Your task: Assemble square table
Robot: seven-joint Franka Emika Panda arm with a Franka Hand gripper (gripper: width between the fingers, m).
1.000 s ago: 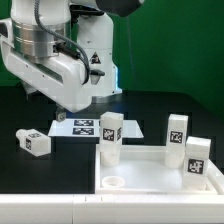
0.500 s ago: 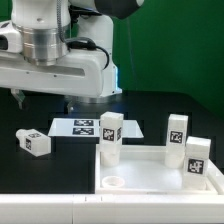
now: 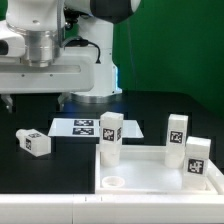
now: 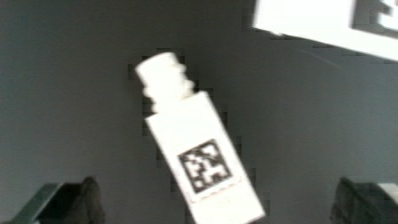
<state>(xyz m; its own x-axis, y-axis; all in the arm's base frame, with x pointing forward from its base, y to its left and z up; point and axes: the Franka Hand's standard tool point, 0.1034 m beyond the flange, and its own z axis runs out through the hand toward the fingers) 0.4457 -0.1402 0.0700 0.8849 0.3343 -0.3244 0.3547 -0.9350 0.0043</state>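
Gripper (image 4: 217, 205) is wide open and holds nothing; its two fingers (image 4: 68, 200) stand far apart on both sides of the loose leg (image 4: 194, 141), which lies flat on the dark table (image 3: 140, 108) under the wrist camera. In the exterior view this leg (image 3: 35, 141) lies well apart from the panel (image 3: 160, 172), to the exterior view's left of it, near the marker board (image 3: 79, 128). Three legs already stand on the panel; the near corner socket (image 3: 113, 182) is free. I think the step is grasping the leg: lower straight, close across its body, not on the threaded end. Around the leg the table is open; only the marker board's edge is close.
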